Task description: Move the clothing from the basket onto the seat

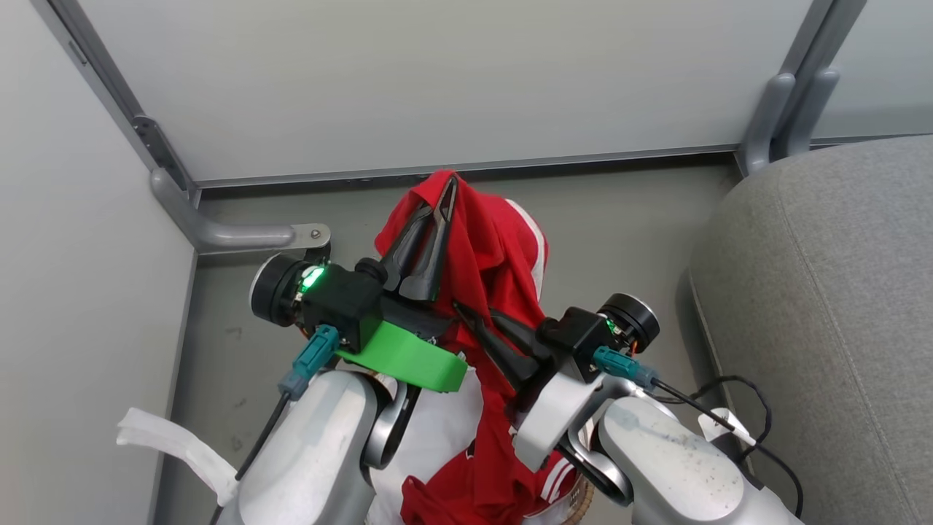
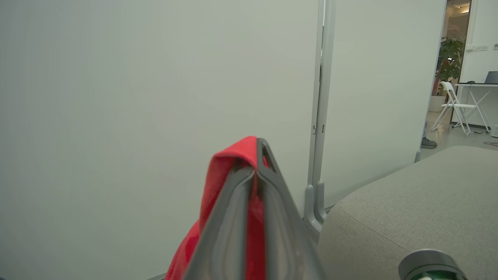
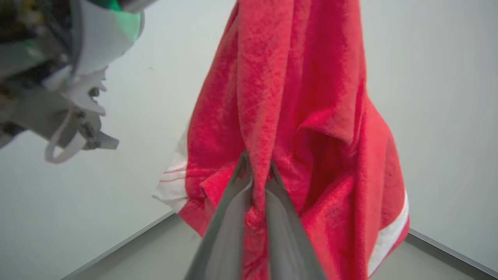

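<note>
Left gripper [image 1: 446, 191] pinches the clothing [image 1: 503, 255] at its top and right gripper [image 1: 470, 312] clamps a lower fold, so it hangs over the basket [image 1: 582, 502], beside the seat [image 1: 838, 306], for transfer.

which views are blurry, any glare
head view: sharp, evenly lit, a green light glows on the left wrist; left wrist view: the jaws and the clothing close to the lens are soft, the seat clearer; right wrist view: the left arm at upper left is blurred, no glare
</note>
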{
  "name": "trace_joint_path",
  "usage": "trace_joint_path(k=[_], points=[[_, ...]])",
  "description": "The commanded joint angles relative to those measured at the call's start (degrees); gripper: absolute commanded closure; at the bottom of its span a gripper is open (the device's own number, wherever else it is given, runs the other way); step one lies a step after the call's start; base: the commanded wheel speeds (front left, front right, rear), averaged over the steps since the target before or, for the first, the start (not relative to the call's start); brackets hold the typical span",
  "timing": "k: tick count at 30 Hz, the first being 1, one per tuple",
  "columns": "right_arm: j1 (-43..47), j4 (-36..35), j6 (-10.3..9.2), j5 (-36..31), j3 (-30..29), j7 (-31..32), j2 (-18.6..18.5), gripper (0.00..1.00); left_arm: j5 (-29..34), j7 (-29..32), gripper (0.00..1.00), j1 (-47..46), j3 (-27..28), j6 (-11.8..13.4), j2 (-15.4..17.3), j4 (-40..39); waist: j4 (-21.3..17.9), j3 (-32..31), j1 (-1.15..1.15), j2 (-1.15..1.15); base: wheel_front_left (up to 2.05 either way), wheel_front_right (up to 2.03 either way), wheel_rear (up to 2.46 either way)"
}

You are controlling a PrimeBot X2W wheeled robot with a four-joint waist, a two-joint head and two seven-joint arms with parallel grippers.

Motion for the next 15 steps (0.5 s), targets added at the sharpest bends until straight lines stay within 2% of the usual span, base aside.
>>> trace_joint_path(k=[1, 7, 9, 10, 15], points=[[-0.18, 0.31, -0.08, 0.32, 0.27, -0.28, -0.2, 1.0, -0.18, 0.02, 1.0, -0.9, -0.02, 0.23, 0.13, 0.17, 0.44, 0.1, 0.0, 0.0, 0.0, 0.0, 0.0], [0.29, 0.05, -0.08, 0.06, -0.55, -0.28, -0.21, 1.0, 0.88, 0.02, 1.0, -0.2, 0.89, 1.01, 0.13, -0.13, -0.59, 0.08, 0.0, 0.0, 0.0, 0.0, 0.0], [0.23, -0.98, -0.08, -0.16, -1.21, -0.28, -0.18, 1.0, 1.28, 0.02, 0.23, 0.2, 1.25, 0.95, 0.13, -0.02, -1.39, 0.18, 0.0, 0.0, 0.0, 0.0, 0.0], [0.4, -1.65, -0.08, -0.25, -1.64, -0.28, -0.21, 1.0, 1.81, 0.02, 0.0, 0.36, 1.65, 1.1, 0.12, -0.01, -1.95, 0.32, 0.0, 0.0, 0.0, 0.0, 0.0], [2.13, -5.06, -0.08, 0.18, -2.66, -0.28, -0.21, 1.0, 4.31, 0.02, 0.0, 1.81, 3.89, 0.56, 0.12, 0.85, -6.56, 0.76, 0.0, 0.0, 0.0, 0.0, 0.0]])
